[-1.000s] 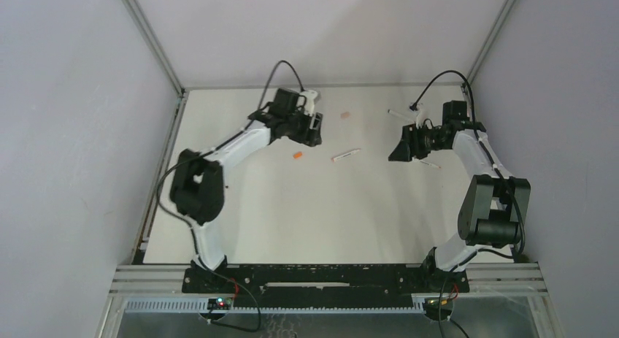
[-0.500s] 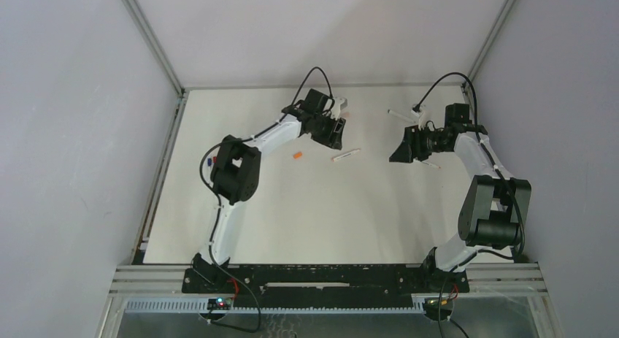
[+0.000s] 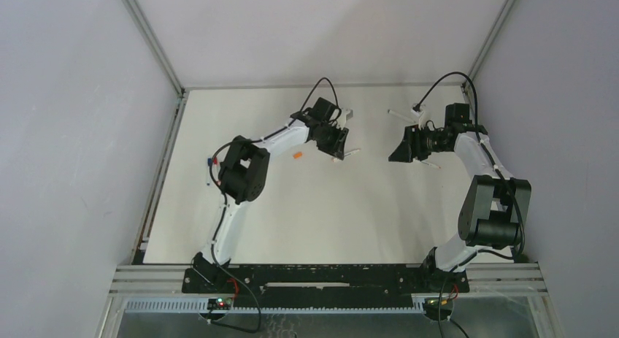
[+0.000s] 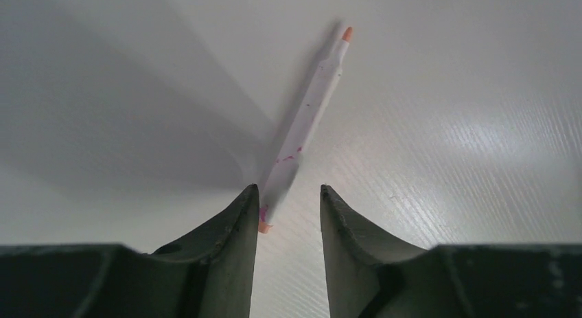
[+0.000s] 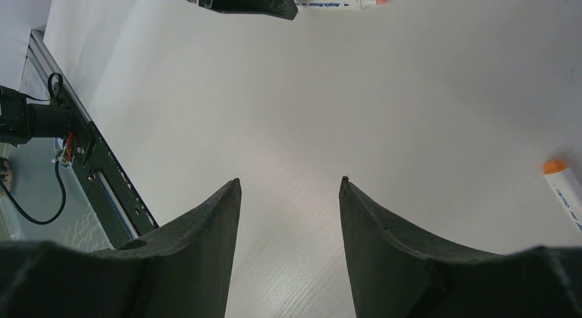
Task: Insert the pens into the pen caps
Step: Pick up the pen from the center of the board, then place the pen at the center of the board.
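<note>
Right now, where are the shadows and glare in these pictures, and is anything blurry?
Left wrist view: a broad dark shadow covers the table left of the pen, glare shines on the right, and the pen's near end softens slightly. Right wrist view: even light, a faint bright spot mid-table, sharp. Top view: soft, even light, no glare.

The left arm (image 3: 281, 137) rises from its base to a sharply bent elbow, then reaches forward and inward. Its wrist tips down, so the left gripper (image 3: 337, 150) points at the surface. In the wrist view its fingers (image 4: 226, 249) stand a narrow gap apart, not pressed together. The right arm (image 3: 478, 159) folds up along the right side with its elbow raised and its forearm running away from the base. Its wrist turns the right gripper (image 3: 398, 152) leftward toward the middle, jaws well apart.
</note>
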Robot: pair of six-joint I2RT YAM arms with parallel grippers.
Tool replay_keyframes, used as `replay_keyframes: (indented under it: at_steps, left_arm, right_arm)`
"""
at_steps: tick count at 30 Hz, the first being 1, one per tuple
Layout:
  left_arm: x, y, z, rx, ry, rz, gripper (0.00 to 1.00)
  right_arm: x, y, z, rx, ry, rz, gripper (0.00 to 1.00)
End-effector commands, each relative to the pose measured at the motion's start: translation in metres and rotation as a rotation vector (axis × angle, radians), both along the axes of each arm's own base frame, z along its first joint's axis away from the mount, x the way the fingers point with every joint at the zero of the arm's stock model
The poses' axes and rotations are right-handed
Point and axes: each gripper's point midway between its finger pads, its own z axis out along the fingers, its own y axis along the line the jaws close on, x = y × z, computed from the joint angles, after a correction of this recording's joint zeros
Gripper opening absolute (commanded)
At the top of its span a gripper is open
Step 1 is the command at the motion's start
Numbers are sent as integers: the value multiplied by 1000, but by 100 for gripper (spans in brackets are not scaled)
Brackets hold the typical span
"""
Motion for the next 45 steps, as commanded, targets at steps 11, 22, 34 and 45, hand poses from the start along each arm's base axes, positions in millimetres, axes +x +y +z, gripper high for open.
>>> replay_keyframes:
  at_steps: [11, 22, 34, 45]
  left_arm:
    - [-9, 3, -7, 215, -82, 25, 25]
    - [-29, 17, -5, 188, -45, 129, 0]
    - [47, 77, 5, 163, 41, 352, 0]
    - [97, 68, 6, 10, 81, 401, 0]
  right_arm:
    - [2, 1, 11, 17, -40, 2, 62]
    - [-3, 6, 11, 24, -50, 14, 62]
    - [-6, 9, 15, 38, -63, 22, 62]
    - [-5, 3, 20, 51, -71, 0, 62]
